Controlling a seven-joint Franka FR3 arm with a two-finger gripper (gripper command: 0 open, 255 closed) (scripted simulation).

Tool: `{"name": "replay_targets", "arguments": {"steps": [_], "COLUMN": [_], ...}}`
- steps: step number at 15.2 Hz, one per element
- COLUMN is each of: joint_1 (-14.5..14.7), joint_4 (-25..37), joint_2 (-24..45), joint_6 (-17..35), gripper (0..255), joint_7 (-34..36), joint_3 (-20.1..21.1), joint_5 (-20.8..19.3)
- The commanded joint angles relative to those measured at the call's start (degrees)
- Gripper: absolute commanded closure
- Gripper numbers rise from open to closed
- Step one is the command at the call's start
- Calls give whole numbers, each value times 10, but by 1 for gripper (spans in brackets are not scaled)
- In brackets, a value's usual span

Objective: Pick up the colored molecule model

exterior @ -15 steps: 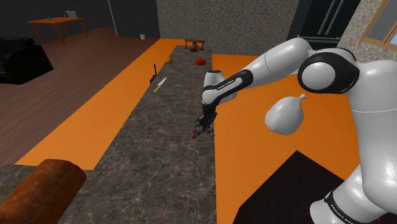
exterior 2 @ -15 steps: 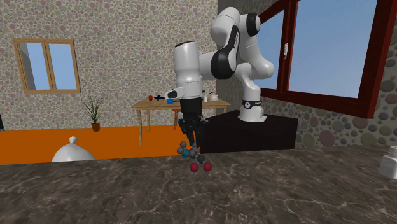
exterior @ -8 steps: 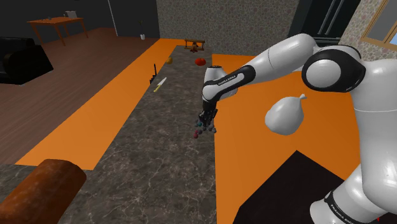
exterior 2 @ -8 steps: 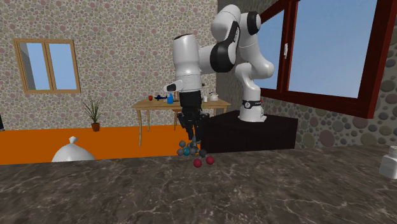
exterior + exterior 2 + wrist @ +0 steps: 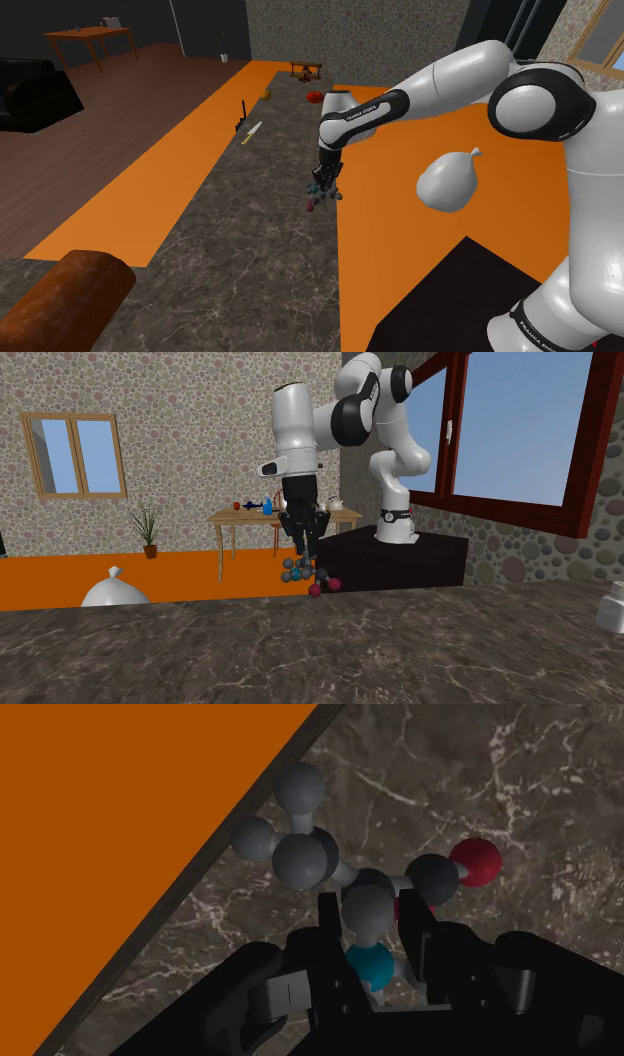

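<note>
The molecule model [image 5: 319, 196] is a cluster of grey, red and teal balls joined by short rods. It hangs in the air above the dark marble counter [image 5: 250, 250], close to the counter's edge by the orange floor. My black gripper [image 5: 326, 182] is shut on it from above. In the second exterior view the molecule model [image 5: 309, 578] dangles below the gripper [image 5: 303, 558], well off the counter [image 5: 400, 652]. In the wrist view the fingers [image 5: 329, 922] clasp a grey ball and a teal ball of the molecule model [image 5: 305, 856]; the gripper [image 5: 372, 920] looks down on the counter.
A knife [image 5: 251, 132] and a red fruit [image 5: 314, 97] lie farther along the counter. A brown cylinder [image 5: 65, 295] sits at the near left corner. A white tied bag [image 5: 450, 180] rests on the orange floor beside the dark stand [image 5: 450, 300].
The arm has risen, carrying the molecule model higher above the counter. The fingers stay shut on it.
</note>
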Motion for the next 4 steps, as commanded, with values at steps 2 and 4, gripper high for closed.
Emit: {"name": "replay_targets", "arguments": {"steps": [2,4], "joint_1": [0,0], "joint_4": [5,5], "joint_2": [-13,-14], "joint_6": [-18,-19], "gripper": [255,255], "joint_7": [1,1], "joint_3": [0,0], "joint_5": [0,0]}}
